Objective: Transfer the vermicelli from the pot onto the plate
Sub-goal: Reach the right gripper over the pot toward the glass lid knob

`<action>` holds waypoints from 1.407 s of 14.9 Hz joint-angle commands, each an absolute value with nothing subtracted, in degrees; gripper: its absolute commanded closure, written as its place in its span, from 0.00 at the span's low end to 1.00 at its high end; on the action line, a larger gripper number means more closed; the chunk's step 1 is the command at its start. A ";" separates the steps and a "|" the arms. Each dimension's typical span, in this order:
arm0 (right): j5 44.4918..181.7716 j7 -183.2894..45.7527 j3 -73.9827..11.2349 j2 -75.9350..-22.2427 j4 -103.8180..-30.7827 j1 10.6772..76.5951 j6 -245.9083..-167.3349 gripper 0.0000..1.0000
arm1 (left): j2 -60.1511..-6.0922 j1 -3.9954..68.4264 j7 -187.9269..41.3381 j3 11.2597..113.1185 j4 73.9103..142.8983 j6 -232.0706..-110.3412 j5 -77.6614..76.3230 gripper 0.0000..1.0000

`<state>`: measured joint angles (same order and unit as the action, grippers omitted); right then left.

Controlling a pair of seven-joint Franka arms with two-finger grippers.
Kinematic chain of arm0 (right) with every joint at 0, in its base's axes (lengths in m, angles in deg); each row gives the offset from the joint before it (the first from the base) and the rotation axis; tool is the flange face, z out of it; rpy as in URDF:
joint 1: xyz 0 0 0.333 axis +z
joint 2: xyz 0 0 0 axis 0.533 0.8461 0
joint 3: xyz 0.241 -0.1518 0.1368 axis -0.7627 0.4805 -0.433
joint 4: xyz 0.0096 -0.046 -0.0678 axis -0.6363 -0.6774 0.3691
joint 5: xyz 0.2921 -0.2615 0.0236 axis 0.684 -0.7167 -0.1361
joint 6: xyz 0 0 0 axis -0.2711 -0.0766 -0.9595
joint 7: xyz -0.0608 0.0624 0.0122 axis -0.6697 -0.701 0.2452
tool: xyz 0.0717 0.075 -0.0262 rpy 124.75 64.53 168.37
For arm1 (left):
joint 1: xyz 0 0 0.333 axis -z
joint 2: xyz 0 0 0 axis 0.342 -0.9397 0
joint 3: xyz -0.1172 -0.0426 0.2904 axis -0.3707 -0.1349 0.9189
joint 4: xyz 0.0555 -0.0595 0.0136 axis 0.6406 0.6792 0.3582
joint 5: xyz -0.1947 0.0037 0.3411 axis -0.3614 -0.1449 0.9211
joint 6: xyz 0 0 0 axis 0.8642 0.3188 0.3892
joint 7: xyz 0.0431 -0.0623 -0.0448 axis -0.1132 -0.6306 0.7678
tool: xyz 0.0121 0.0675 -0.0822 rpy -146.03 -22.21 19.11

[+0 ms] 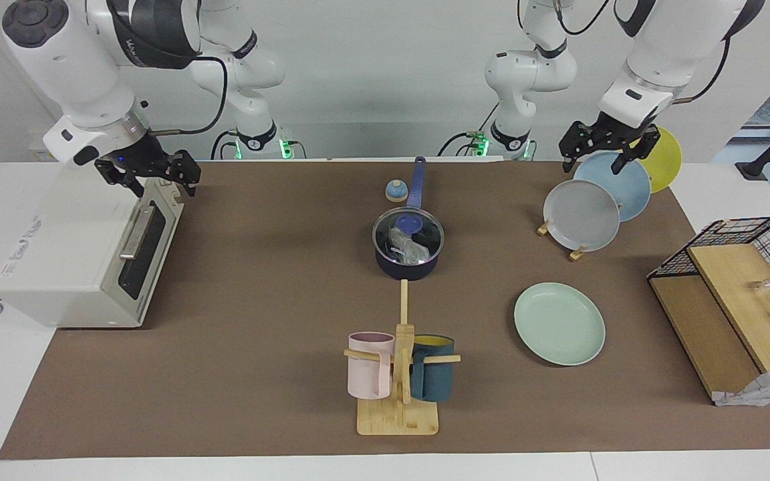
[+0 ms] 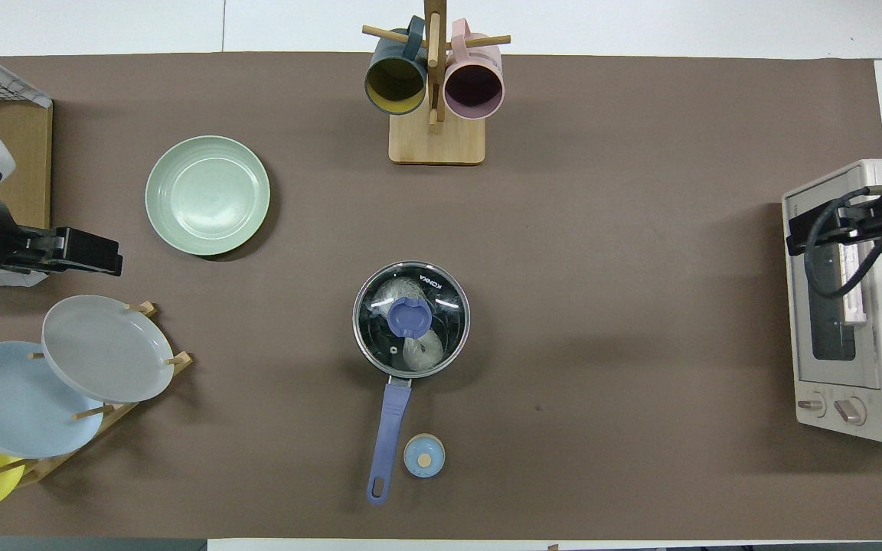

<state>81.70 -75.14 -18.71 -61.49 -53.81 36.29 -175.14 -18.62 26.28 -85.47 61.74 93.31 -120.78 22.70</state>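
The vermicelli (image 2: 410, 348) lies inside the pot (image 1: 406, 262), showing as whitish bundles through a glass lid (image 2: 411, 318) that sits closed on the rim (its blue knob at the centre). The pot stands near the middle of the brown table mat (image 1: 258, 300), its long blue handle (image 2: 387, 440) pointing toward the robots. Just beside the handle's end sits a small round blue object with a tan middle (image 2: 424, 456); what it is cannot be told.

The mint-green plate (image 1: 559, 323) lies flat and bare on the mat, farther from the robots than the pot and toward the left arm's end of the table, well apart from the pot. Nearer to the robots than this plate, a wooden rack (image 2: 104, 413) holds a grey plate (image 1: 581, 215), a light blue plate (image 1: 619, 184) and a yellow plate (image 1: 664, 159) on edge.

Farther from the robots than the pot, a wooden mug tree (image 1: 401, 374) carries a pink mug (image 1: 369, 365) and a dark teal mug (image 1: 433, 369).

The left gripper (image 1: 602, 150) hangs in the air over the plate rack, fingers spread apart and holding nothing. The right gripper (image 1: 151, 172) hangs over the top of a white toaster oven (image 1: 84, 254) at the right arm's end of the table; its fingers are parted too, with nothing between them.

At the left arm's end stands a black wire basket with wooden boards (image 1: 739, 294).
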 commanded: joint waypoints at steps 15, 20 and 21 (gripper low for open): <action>83.07 -98.61 -41.72 -53.90 -45.75 36.25 -175.77 0.00 | -18.32 25.27 -85.22 61.26 93.07 -121.15 21.92 0.00; 75.26 -116.81 -54.48 -46.43 -40.91 39.49 -177.70 0.00 | -18.32 25.27 -85.31 61.26 93.07 -121.59 21.92 0.00; 74.38 -121.02 -55.45 -44.50 -39.93 41.07 -178.23 0.00 | -18.32 25.36 -85.22 61.26 93.07 -121.59 21.92 0.00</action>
<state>77.33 -114.13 -52.61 -49.15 -44.48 38.94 -177.77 -18.62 26.27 -85.46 61.74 93.31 -121.07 22.70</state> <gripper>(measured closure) 0.000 0.000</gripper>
